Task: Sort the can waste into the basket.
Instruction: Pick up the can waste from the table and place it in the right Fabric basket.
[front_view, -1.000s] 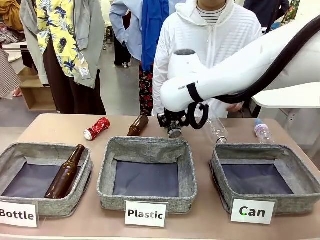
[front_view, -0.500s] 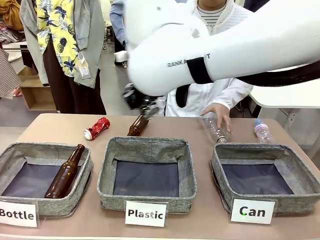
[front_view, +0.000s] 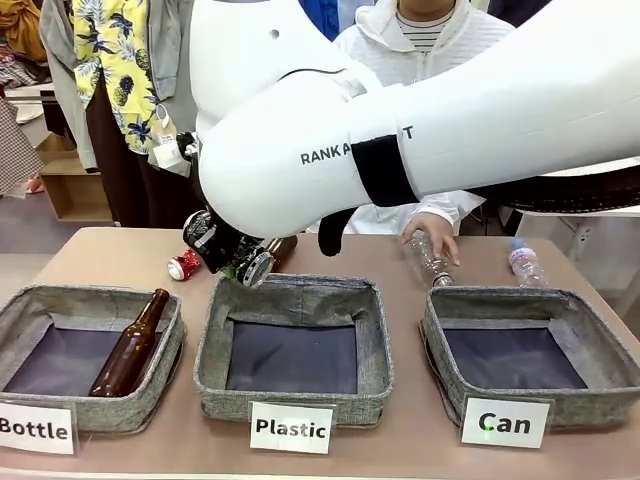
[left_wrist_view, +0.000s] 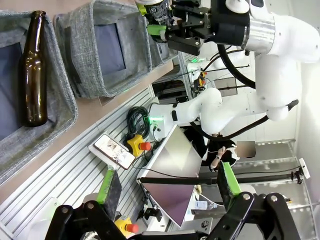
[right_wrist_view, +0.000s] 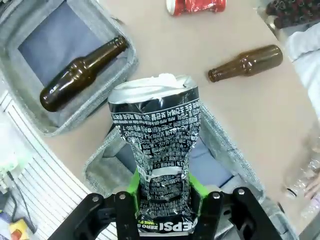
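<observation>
- Front view — your right claw (front_view: 235, 255) hangs well above the table (front_view: 100, 250), jaws closed on the black can (front_view: 258, 268). The can's silver end faces the camera.
- The red can (front_view: 183, 266) lies on the table just left of that claw, apart from it. A brown bottle (front_view: 281, 246) lies just behind the claw, partly hidden.
- The Plastic basket (front_view: 290, 298) sits just in front of and below the claw. The Can basket (front_view: 600, 395), with its white card (front_view: 505, 423), stands well off to the claw's right.
- A person's hand (front_view: 432, 228) touches a clear bottle (front_view: 432, 262), between the claw and the Can basket.
- Left wrist view — your left claw (left_wrist_view: 167, 187) stands spread wide, its green pads (left_wrist_view: 106, 184) far apart with nothing held between them.
- Far ahead of it you see the right claw with its can. Off to one side, a second brown bottle (left_wrist_view: 32, 70) lies in the Bottle basket (left_wrist_view: 57, 100).
- Right wrist view — the black can stands straight up from the right claw, dented at the waist, pinched at its lower end.
- The red can lies far beyond the claw's tips, and a grey basket sits directly under the held can.
</observation>
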